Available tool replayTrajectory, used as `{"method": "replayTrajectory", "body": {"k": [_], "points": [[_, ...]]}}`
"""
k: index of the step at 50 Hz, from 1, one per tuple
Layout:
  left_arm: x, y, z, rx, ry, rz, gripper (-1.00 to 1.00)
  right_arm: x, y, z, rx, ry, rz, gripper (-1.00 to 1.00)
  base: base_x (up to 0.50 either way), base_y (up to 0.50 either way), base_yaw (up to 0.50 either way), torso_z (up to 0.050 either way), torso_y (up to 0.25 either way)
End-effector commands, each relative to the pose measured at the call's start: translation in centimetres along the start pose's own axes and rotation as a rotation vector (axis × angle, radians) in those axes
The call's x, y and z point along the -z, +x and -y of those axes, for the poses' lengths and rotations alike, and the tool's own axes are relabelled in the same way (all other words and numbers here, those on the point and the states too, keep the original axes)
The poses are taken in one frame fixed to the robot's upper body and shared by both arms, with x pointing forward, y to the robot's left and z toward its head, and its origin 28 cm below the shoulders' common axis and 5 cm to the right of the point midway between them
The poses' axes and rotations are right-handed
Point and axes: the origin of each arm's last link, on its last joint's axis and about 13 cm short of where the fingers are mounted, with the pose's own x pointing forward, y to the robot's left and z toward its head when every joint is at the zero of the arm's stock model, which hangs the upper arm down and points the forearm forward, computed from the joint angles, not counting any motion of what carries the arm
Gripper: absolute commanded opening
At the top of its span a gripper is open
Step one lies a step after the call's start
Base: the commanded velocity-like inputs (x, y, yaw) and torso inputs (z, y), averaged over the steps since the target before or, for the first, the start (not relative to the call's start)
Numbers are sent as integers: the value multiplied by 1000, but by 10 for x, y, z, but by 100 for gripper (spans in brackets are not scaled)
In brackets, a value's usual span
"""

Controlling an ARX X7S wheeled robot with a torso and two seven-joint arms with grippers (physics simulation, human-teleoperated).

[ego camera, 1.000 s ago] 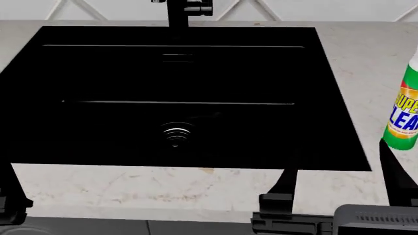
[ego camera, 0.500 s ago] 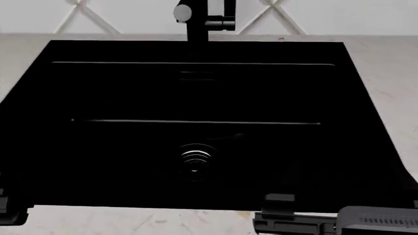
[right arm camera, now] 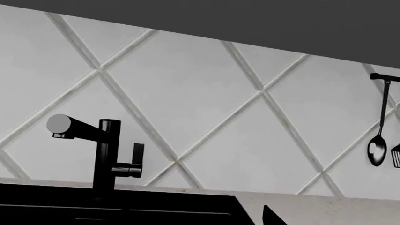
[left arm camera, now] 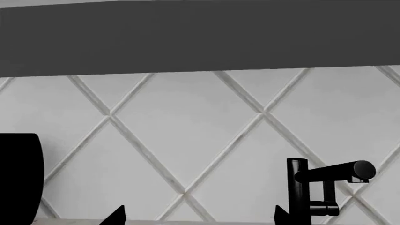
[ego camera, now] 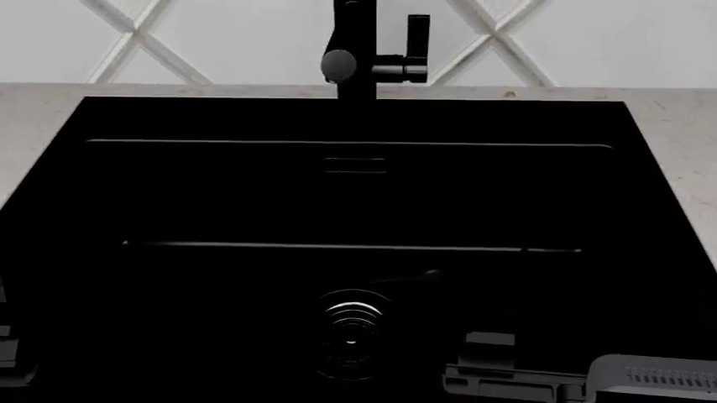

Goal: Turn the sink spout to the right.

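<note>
The sink [ego camera: 627, 168] is a large black basin with a chrome-ringed drain [ego camera: 351, 329]. Behind it stands the sink spout [ego camera: 341, 64] on its thin black post, with its round end facing me over the basin. The short side lever [ego camera: 417, 38] stands just right of the post. In the left wrist view the sink spout [left arm camera: 336, 170] is far off, beyond my open left gripper [left arm camera: 198, 220]. The right wrist view has the sink spout [right arm camera: 70, 126] well ahead of my right gripper [right arm camera: 192, 221], whose one visible fingertip [right arm camera: 271, 217] stands wide; nothing is held.
Pale marbled counter [ego camera: 34, 109] rims the basin, backed by a diamond-tiled wall [ego camera: 224, 34]. A spoon and another utensil [right arm camera: 377, 151] hang on the wall to the right. A dark rounded object [left arm camera: 18, 178] sits at the left wrist view's edge.
The head view has closed in on the sink and tilted up: the faucet shows more fully and the spray bottle has left view. The spout still points forward.
</note>
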Motion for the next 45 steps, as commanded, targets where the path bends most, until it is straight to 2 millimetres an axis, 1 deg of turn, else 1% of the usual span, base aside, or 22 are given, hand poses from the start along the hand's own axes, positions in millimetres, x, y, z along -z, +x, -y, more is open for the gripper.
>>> {"method": "replayTrajectory", "body": {"k": [1, 25, 40, 45], "points": [[1, -1, 1, 4, -4, -4, 100, 2, 0, 0, 3, 2, -4, 100, 258, 31, 0, 0, 0], [1, 1, 0, 1, -23, -12, 100, 2, 2, 1, 15, 2, -14, 100, 234, 1, 0, 0, 0], [1, 0, 1, -4, -25, -29, 100, 3, 1, 0, 28, 8, -27, 100, 3, 0, 0, 0, 1], [2, 1, 1, -17, 23, -62, 100, 3, 1, 0, 29, 7, -28, 100, 0, 0, 0, 0, 0]]}}
